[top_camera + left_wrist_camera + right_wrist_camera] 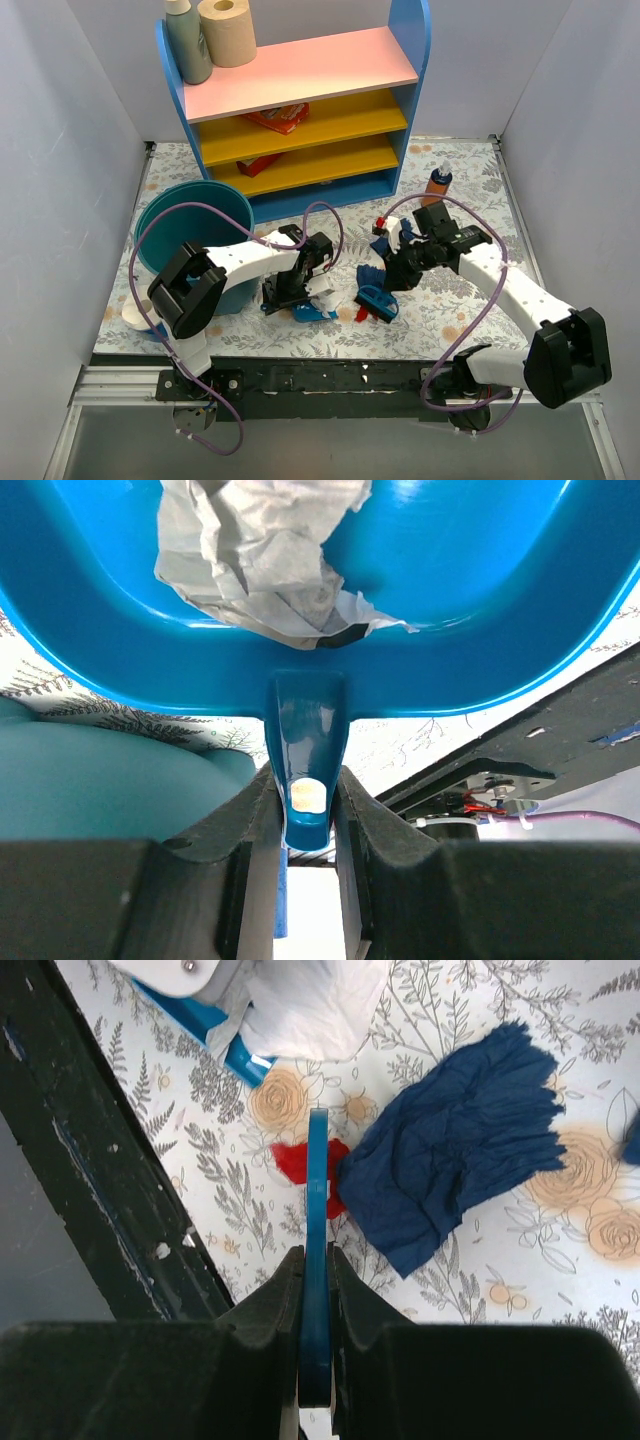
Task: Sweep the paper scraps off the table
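My left gripper (292, 293) (308, 815) is shut on the handle of the blue dustpan (312, 312) (480, 590), which rests low on the table (440, 310). A white-grey paper wad (325, 290) (260, 560) lies in the pan. My right gripper (397, 272) (317, 1280) is shut on the thin blue handle of the hand brush (378, 300) (317, 1190). A dark blue scrap lies spread on the cloth. A red scrap (360, 313) (295, 1163) lies between brush and pan. Another dark blue (405, 232) scrap lies farther back.
A teal bin (190, 225) (100, 775) stands left of the dustpan. The pink, yellow and blue shelf unit (300, 110) stands at the back. An orange bottle (438, 185) is at back right. A white roll (135, 317) is at front left. The black rail (330, 375) runs along the front.
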{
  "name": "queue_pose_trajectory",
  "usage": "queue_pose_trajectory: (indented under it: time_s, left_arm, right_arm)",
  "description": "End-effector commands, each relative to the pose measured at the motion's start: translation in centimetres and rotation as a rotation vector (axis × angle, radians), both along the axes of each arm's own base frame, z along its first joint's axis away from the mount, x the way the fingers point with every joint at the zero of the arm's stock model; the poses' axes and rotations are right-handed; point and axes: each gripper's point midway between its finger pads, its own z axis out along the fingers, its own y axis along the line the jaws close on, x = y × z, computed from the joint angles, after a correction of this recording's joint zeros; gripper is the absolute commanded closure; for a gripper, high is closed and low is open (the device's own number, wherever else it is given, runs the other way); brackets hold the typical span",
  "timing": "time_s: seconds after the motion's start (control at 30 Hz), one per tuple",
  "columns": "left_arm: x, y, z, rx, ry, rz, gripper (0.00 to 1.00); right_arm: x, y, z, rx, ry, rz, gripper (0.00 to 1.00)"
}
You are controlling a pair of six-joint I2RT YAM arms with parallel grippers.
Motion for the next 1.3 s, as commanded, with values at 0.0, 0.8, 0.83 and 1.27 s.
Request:
queue_pose_trajectory:
  time_s: [0.0,0.8,0.83,1.27]
  left_arm:
    - [0.0,-0.7,0.6,-0.063,-0.018,-0.007,1.00]
    - [1.3,-1.9,-0.7,-0.051,-0.018,-0.005,1.00]
    - [1.2,-2.1,-0.8,-0.056,-0.010,-0.002,1.00]
    - [0.6,-2.7,-0.8,-0.048,0.020,0.005,1.00]
  right_arm:
    - [2.3,2.0,0.4,0.066,-0.016,-0.035,0.99]
    - [9.7,3.0,6.7,0.070,-0.192,-0.235,0.99]
    - [10.4,2.4,6.7,0.041,-0.228,-0.265,0.99]
    - [11.7,-3.1,2.2,-0.231,-0.327,-0.396,0.99]
